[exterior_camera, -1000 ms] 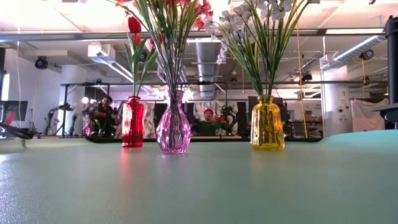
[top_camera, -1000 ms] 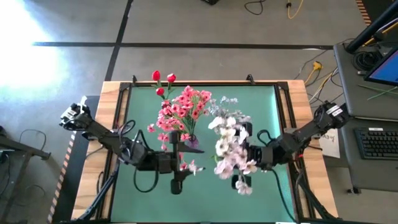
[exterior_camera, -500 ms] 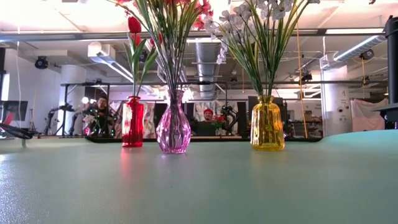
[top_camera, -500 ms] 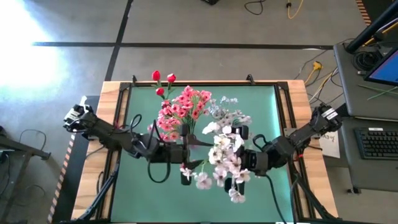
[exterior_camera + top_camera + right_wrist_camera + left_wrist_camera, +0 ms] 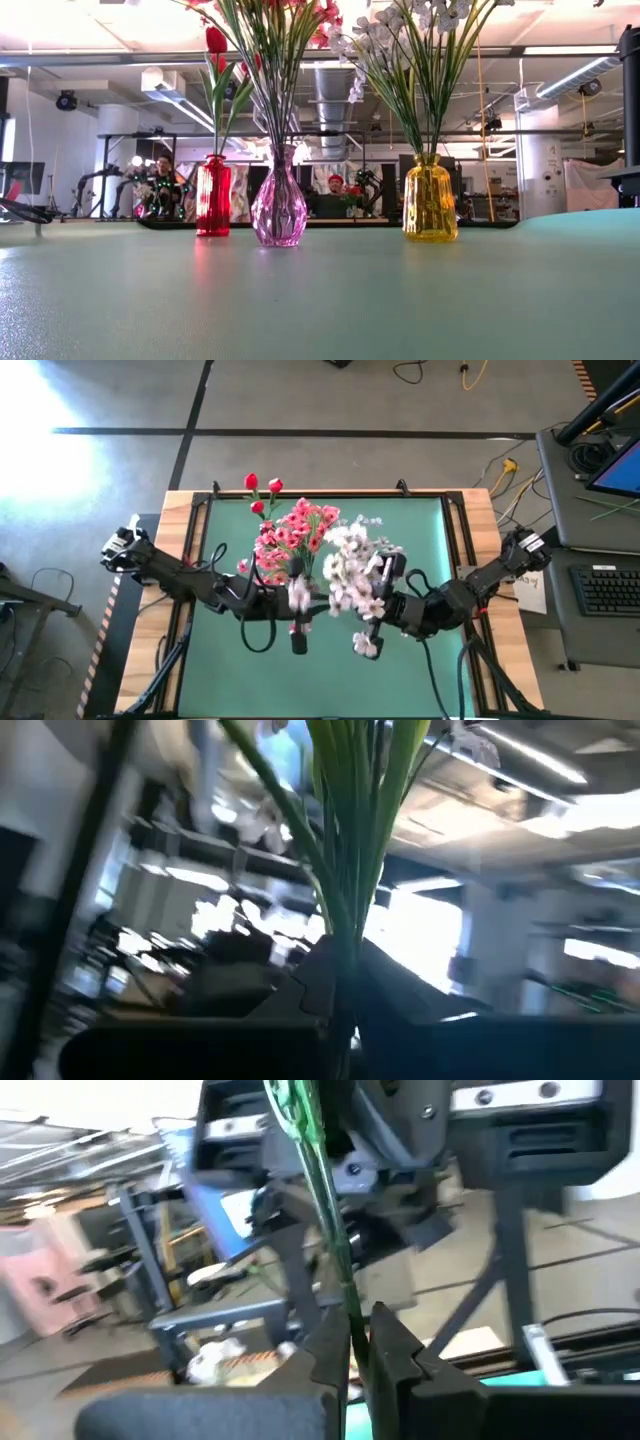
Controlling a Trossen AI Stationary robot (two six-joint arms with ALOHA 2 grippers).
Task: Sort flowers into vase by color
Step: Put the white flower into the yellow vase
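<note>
the green table (image 5: 230,660) has three vases near its back edge. in the low view a red vase (image 5: 213,196), a pink vase (image 5: 279,203) and a yellow vase (image 5: 430,199) stand in a row, apart from each other, each with flowers in it.

the left gripper (image 5: 357,1348) is above the middle of the table, squeezed tight on one thin green stem (image 5: 322,1170).

the right gripper (image 5: 335,982) is just beside it, squeezed tight on a bunch of green stems (image 5: 352,810). their pale flowers (image 5: 350,575) show from above.
</note>
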